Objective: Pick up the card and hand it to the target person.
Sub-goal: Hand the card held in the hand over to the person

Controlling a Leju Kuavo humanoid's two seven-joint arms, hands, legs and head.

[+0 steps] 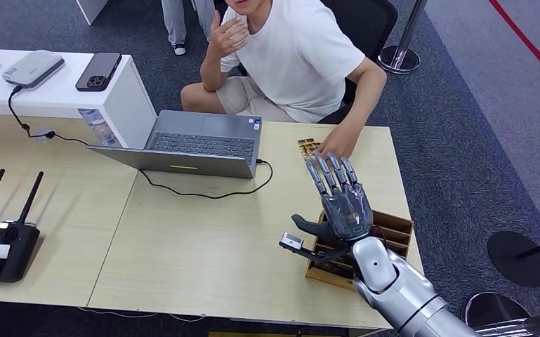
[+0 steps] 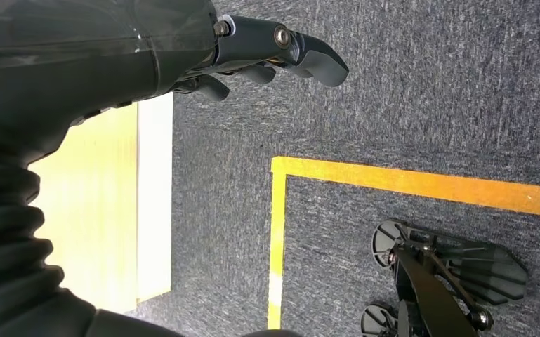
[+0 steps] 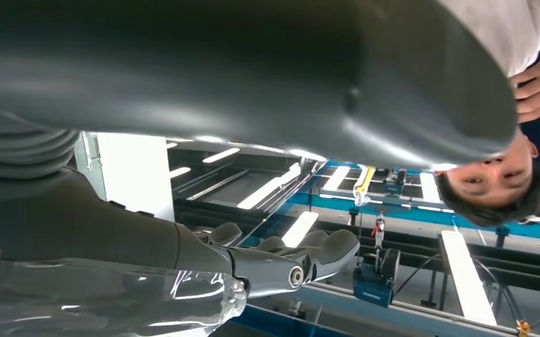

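Lower right of head view: right hand (image 1: 344,203) spread flat, holding nothing, over the box (image 1: 393,228); person's hand (image 1: 337,144) just beyond. Left hand (image 2: 267,60) hangs curled, holding nothing.

Readable text: none | laptop (image 1: 203,144) at the desk (image 1: 182,246) far edge: small sticker, print too small to read | remote controller at desk left edge: yellow and white labels, illegible

Pale matt wooden table (image 1: 203,246), glossy metal laptop (image 1: 203,137)
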